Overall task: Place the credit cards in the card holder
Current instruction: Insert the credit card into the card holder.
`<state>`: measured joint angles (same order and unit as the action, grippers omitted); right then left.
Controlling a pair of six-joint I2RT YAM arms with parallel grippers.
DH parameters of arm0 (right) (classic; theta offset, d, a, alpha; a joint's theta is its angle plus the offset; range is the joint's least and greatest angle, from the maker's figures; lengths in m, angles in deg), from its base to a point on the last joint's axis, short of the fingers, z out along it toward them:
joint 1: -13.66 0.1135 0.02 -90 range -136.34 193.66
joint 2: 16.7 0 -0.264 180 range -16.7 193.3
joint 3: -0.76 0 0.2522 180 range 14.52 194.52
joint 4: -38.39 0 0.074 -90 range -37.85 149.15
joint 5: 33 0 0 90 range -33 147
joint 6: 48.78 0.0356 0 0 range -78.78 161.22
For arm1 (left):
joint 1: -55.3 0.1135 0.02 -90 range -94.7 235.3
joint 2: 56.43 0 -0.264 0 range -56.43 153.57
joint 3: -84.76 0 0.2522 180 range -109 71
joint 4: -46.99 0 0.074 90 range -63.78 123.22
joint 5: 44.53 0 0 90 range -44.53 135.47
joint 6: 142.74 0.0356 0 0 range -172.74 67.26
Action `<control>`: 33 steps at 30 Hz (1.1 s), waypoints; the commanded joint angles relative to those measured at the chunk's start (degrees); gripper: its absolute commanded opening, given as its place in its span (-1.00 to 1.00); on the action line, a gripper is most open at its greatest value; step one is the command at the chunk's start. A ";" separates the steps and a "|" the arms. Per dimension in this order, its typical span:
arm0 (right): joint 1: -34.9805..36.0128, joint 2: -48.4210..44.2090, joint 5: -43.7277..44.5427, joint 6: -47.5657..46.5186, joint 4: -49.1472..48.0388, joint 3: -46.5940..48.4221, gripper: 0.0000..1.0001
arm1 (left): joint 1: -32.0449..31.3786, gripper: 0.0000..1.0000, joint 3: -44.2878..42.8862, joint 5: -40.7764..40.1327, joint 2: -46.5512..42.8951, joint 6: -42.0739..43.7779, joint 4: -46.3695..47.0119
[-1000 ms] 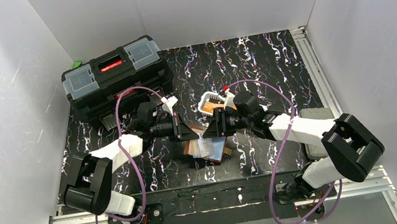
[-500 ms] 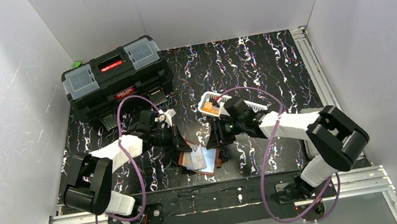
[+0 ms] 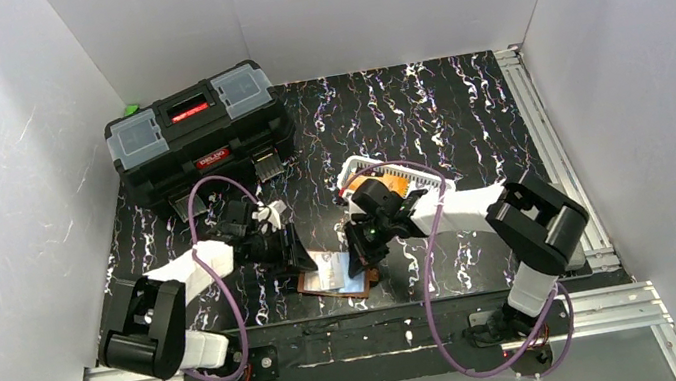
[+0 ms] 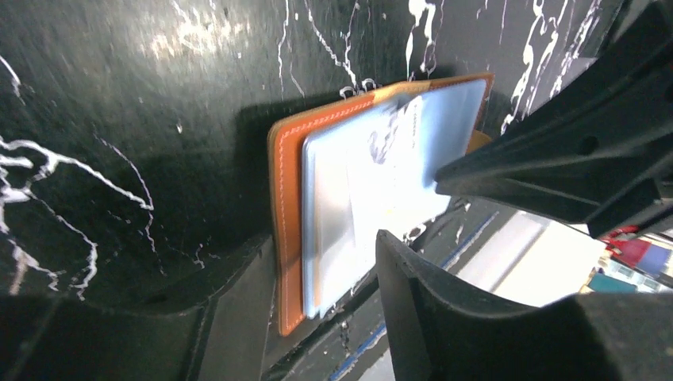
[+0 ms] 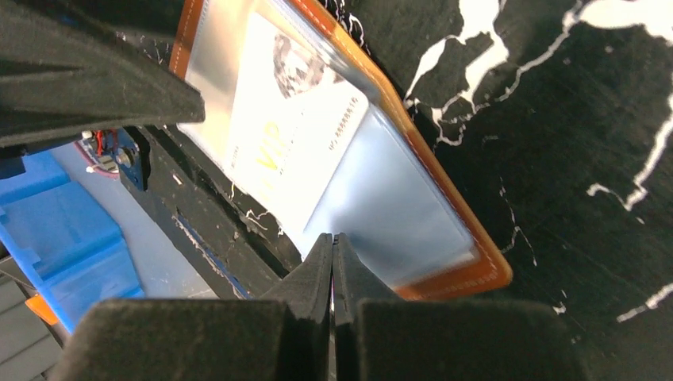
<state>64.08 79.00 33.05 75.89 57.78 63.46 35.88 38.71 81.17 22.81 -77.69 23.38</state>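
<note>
Card holder [image 3: 334, 274] lies open on the table [image 3: 464, 111], right pincer [image 5: 332, 242] closed against its clear sleeve [image 5: 397, 214], left pincer [image 4: 324, 238] open alongside; pinning the cover [image 4: 284, 198] should help seat the white card [image 5: 294, 135].

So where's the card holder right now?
In the overhead view the card holder lies open on the table, near the middle of its front edge, between the left claw and the right claw.

The right gripper [image 5: 332, 242], jaws pressed together, meets the edge of the open card holder [image 5: 413, 214] on the black marbled worktop [image 5: 571, 119] — a whitish credit card [image 5: 294, 135] marked VIP fills one clear sleeve.
</note>
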 commanded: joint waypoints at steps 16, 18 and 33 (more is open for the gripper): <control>3.63 5.55 1.22 -3.07 2.77 6.77 -0.97 | 0.79 -0.11 5.62 6.03 -3.32 -3.35 8.06; 3.64 5.84 0.66 -2.97 1.99 6.85 -0.97 | 0.71 -0.10 5.97 6.22 -3.52 -3.56 8.45; 3.73 9.58 -1.24 -3.46 -1.23 12.42 -0.97 | 0.69 -0.07 6.67 6.53 -3.81 -4.71 9.49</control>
<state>67.42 87.96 32.79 73.71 58.98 72.86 36.43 44.83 86.18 20.91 -82.30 33.19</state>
